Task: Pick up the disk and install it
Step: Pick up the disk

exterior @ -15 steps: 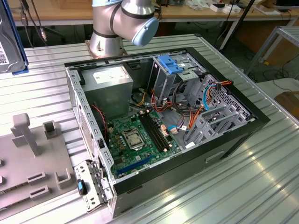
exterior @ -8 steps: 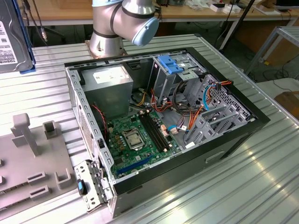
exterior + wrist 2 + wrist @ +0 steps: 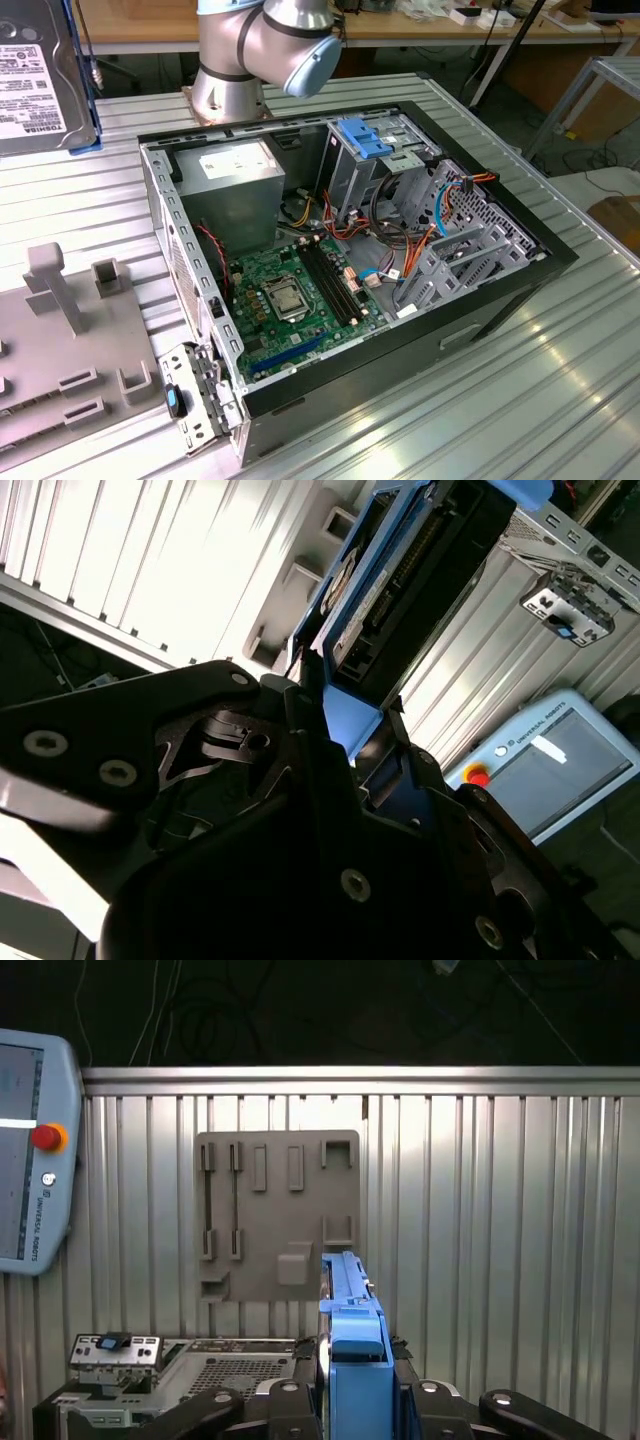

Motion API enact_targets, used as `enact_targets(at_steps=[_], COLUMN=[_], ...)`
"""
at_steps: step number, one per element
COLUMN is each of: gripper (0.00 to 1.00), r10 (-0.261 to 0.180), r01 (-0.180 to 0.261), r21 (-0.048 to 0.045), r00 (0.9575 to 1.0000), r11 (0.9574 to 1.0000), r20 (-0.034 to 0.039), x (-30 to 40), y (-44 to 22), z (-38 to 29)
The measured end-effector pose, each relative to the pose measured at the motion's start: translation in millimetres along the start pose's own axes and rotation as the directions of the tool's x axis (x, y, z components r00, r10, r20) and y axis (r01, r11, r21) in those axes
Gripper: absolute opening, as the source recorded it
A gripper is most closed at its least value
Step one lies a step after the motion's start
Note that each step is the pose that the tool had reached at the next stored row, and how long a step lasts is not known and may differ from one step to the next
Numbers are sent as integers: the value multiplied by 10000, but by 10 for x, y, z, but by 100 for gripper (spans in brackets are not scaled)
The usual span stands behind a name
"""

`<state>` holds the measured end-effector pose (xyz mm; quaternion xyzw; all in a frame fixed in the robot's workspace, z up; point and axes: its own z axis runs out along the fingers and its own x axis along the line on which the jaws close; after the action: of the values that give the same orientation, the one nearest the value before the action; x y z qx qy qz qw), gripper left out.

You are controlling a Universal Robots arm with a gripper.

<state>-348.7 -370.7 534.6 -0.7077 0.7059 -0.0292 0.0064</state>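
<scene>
The disk is lifted off the table at the exterior view's upper left, its white label facing the camera and a blue rail along its side. In both wrist views my gripper is shut on the disk, black fingers pressing either side of the blue rail. The second wrist view shows the disk edge-on, reaching out past the gripper, with its connector side visible. The disk hangs above the ribbed metal table, away from the open computer case.
The open case holds a drive cage with a blue latch, a grey power-supply box and a green motherboard. A grey fixture plate lies at the exterior view's left. The arm's base stands behind the case. A teach pendant lies on the table.
</scene>
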Motion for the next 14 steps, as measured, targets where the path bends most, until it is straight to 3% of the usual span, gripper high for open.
enact_targets(at_steps=[3,5,8,14], gripper=[37,37,37,37], r10=[0,0,0,0], r01=[0,0,0,0], r21=[0,0,0,-1], r00=[10000,10000,10000,10000], r11=[10000,10000,10000,10000], r20=[0,0,0,-8], x=[0,1,1,126], y=[-111,-282,-454,-602], z=[6,15,24,49])
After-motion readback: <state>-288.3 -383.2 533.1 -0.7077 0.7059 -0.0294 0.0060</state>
